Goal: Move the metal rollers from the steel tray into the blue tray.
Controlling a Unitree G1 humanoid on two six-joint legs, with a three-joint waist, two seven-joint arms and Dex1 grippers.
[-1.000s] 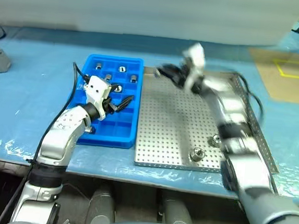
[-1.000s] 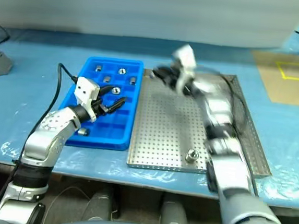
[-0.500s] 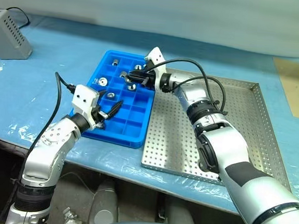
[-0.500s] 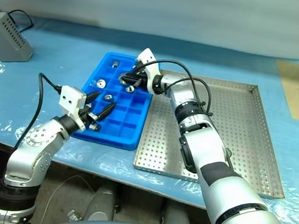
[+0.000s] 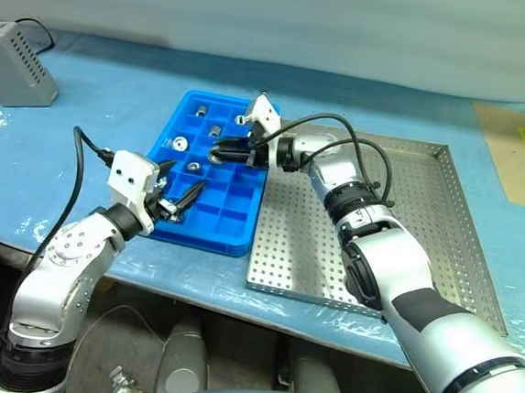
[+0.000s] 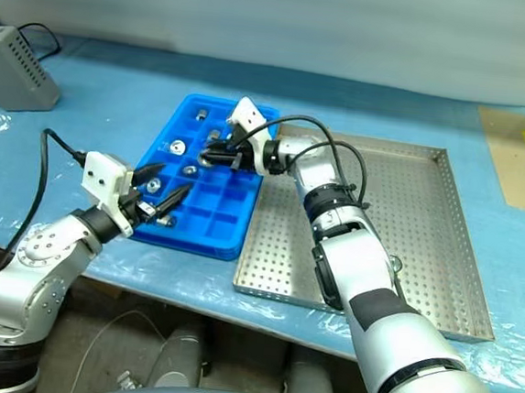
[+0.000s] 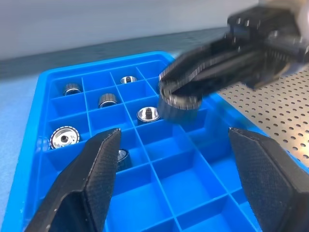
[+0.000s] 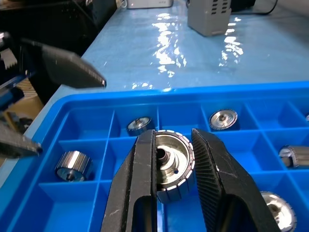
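Our right gripper (image 8: 175, 159) has swung over the blue tray (image 5: 231, 235), jaws clamping one roller (image 8: 171, 164); the left gripper (image 6: 164, 183) is open; eight rollers (image 7: 147, 114) sit inside.

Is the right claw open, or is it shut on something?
Shut on a metal roller. In the right wrist view, the right claw presses its fingers on the roller's sides, above the blue tray.

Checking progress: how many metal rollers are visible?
10 metal rollers: eight in the blue tray's compartments, one held above it by the right gripper, one in the steel tray. Others may hide behind the right arm.
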